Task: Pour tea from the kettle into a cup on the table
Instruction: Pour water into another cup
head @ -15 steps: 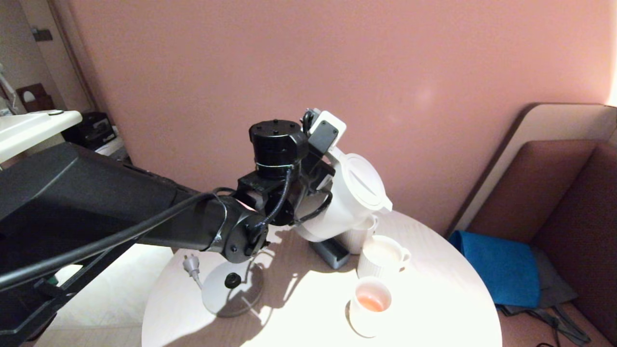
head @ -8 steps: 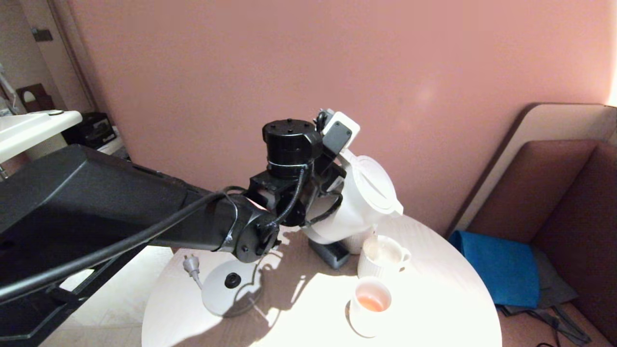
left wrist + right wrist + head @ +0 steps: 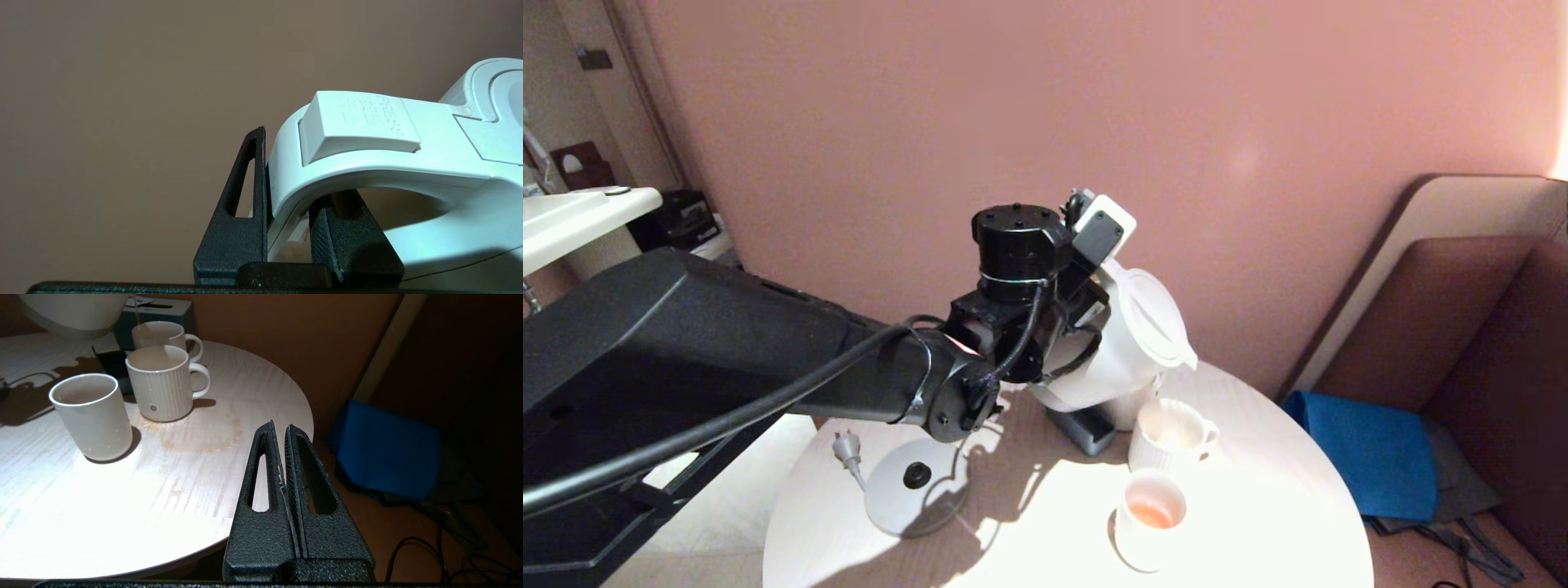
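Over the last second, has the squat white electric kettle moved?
Yes. The squat white electric kettle shifted toward the robot's right against the ribbed white mug, spout over it.

Smooth white plastic kettle (image 3: pixel 1131 343) with a faint sheen, rough-textured matt black fingers (image 3: pixel 261 477) on the right gripper (image 3: pixel 282 428), ribbed glossy ceramic mug (image 3: pixel 163 388), pale wood-grained table (image 3: pixel 122 490) top, stained, soft blue cloth (image 3: pixel 388 453)
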### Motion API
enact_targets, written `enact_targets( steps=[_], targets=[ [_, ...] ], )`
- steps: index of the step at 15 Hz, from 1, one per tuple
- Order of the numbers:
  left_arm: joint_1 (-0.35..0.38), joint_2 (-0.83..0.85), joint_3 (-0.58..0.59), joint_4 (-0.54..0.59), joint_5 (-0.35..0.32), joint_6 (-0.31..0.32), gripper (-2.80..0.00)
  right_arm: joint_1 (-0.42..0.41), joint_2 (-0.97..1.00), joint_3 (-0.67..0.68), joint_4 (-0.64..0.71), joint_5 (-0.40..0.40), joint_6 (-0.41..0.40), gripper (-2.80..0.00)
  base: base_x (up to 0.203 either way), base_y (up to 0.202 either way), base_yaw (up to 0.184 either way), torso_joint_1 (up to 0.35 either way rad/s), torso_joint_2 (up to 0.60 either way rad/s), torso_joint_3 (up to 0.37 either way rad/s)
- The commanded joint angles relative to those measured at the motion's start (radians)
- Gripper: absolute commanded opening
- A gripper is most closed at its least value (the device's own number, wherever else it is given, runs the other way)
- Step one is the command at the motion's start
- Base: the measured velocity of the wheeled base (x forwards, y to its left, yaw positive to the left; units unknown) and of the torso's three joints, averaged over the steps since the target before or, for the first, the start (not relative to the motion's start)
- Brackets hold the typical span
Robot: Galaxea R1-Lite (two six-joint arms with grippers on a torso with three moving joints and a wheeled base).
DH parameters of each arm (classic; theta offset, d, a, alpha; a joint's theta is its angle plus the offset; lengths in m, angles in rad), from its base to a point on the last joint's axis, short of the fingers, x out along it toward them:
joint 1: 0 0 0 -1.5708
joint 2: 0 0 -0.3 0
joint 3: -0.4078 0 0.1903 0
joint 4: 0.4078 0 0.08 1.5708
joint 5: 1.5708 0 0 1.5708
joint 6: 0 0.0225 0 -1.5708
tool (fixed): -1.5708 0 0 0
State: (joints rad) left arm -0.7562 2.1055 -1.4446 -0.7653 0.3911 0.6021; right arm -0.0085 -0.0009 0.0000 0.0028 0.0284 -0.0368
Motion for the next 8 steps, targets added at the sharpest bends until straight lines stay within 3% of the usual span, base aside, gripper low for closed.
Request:
enact_targets(
  steps=[1,8],
  targets=[
    [0.000,0.001,-0.011,0.010,0.002,0.006,-2.80,0.001,0.001,0.000,0.000,0.001,0.000,-2.80,0.000,0.000,0.000,0.000,0.00,0.000],
    [0.008,0.001,-0.019,0.012,0.003,0.022,-2.80,0.001,0.001,0.000,0.000,0.001,0.000,-2.80,0.000,0.000,0.000,0.000,0.00,0.000]
  ],
)
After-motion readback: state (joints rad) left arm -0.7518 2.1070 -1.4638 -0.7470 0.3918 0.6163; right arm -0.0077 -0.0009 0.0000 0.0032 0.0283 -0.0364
